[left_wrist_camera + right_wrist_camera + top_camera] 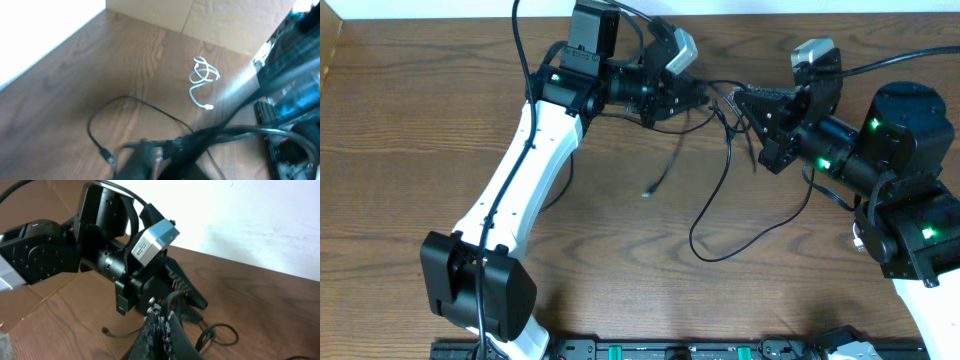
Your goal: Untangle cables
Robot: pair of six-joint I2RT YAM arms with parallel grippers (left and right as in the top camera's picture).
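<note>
Black cables (pixel 692 238) hang between my two grippers at the back of the table. One strand ends in a small plug (pixel 648 192), and a longer one loops toward the front. My left gripper (pixel 705 97) is closing on a black cable; its fingers are blurred in the left wrist view (pixel 160 155), with a black loop (pixel 150 105) and plug (pixel 107 157) lying beyond them. My right gripper (pixel 740 100) faces it closely, its fingers (pixel 161 316) pressed shut on a black cable. A white cable (pixel 202 80) lies coiled by itself on the wood.
A cardboard box (pixel 225 20) stands behind the white cable. The left gripper's body (pixel 150 240) fills the space just ahead of my right fingers. A black rail (pixel 670 350) runs along the table's front edge.
</note>
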